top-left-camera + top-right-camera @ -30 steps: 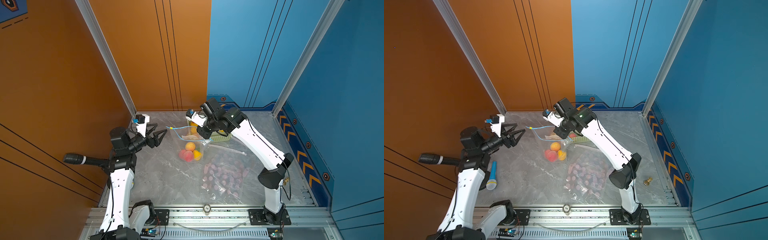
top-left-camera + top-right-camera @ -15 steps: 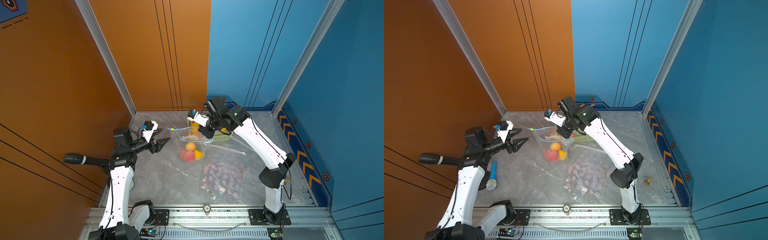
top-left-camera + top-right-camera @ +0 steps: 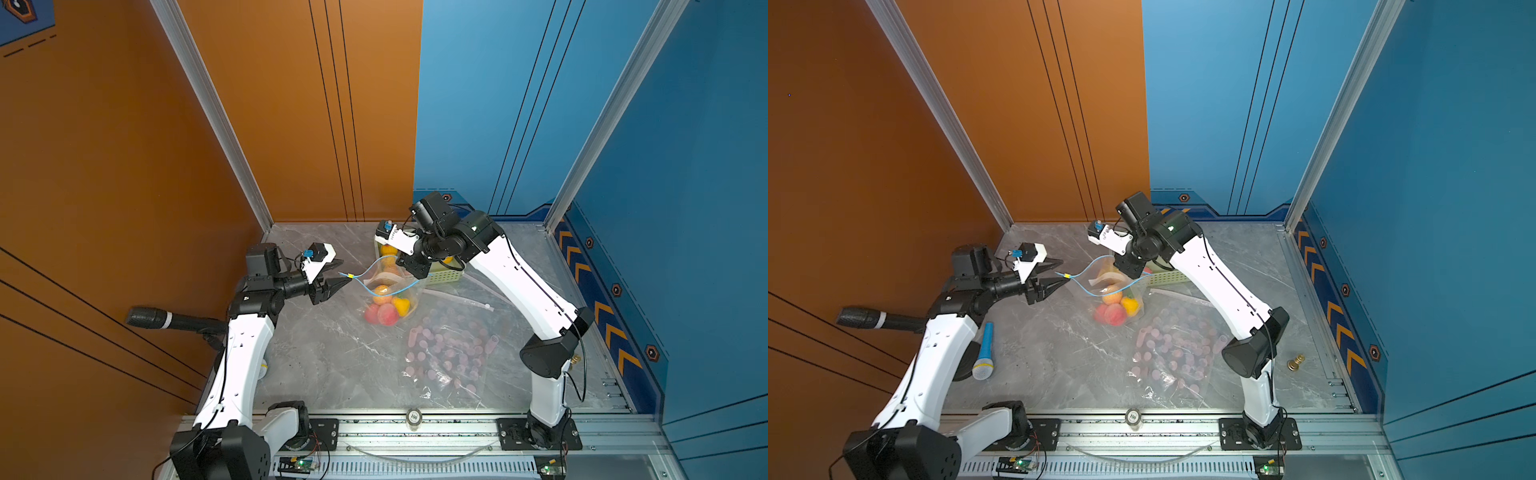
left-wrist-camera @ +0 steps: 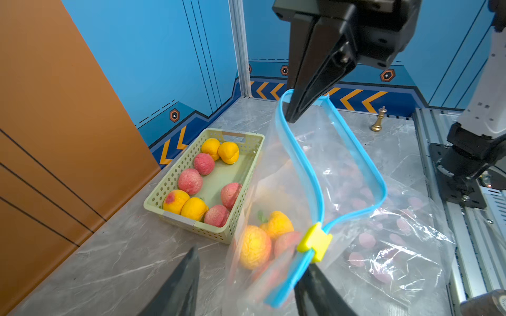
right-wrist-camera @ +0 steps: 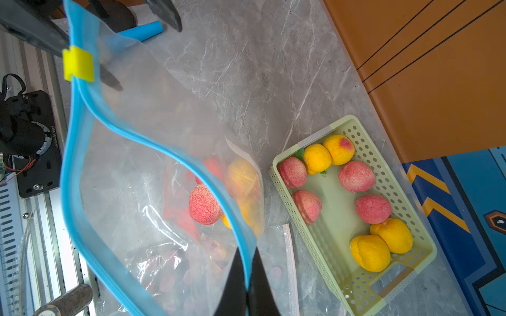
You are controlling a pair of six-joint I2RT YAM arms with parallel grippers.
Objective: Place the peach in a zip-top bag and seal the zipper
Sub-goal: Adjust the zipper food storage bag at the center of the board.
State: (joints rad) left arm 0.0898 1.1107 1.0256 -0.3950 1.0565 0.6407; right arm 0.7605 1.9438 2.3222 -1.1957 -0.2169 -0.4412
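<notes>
A clear zip-top bag [image 3: 409, 291] with a blue zipper stands on the table, its mouth gaping. Several peaches [image 3: 384, 313], pink and yellow, lie inside it. My right gripper [image 5: 247, 253] is shut on the zipper strip at one end and holds it up; in both top views it hangs over the bag [image 3: 1133, 291]. My left gripper [image 4: 250, 260] is open. Its fingers [image 4: 189, 276] stand either side of the other zipper end, just behind the yellow slider [image 4: 315, 242]. The strip lies against one finger.
A green basket [image 4: 191, 221] with several more peaches sits behind the bag by the orange wall. A bag of pink pieces [image 3: 449, 353] lies at the front right. A black microphone [image 3: 166, 320], a blue microphone [image 3: 984, 349] and a brass chess piece [image 3: 1296, 362] lie around.
My left gripper has moved right to the slider end of the zipper, and its jaws have narrowed. The right gripper has kept its hold on the zipper with little movement.
</notes>
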